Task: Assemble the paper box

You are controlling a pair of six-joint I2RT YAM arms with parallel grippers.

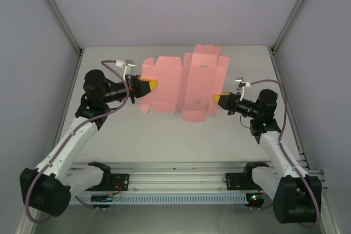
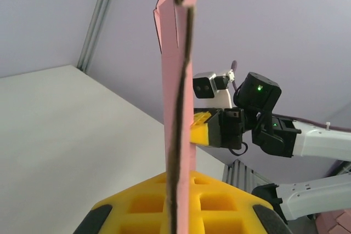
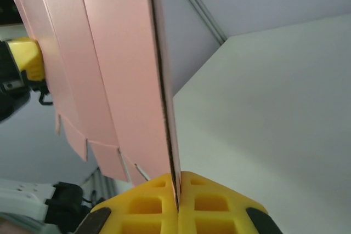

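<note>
The paper box is a flat pink die-cut sheet with tabs and creases, held up off the table between both arms. My left gripper is shut on its left edge; in the left wrist view the sheet stands edge-on, rising from between the yellow pads. My right gripper is shut on the right edge. In the right wrist view the sheet runs up from between the closed yellow pads, its creased panels and bottom tabs spreading to the left.
The white table lies beneath the sheet, bounded by grey walls and metal frame posts. A rail with the arm bases runs along the near edge. The right arm shows beyond the sheet in the left wrist view.
</note>
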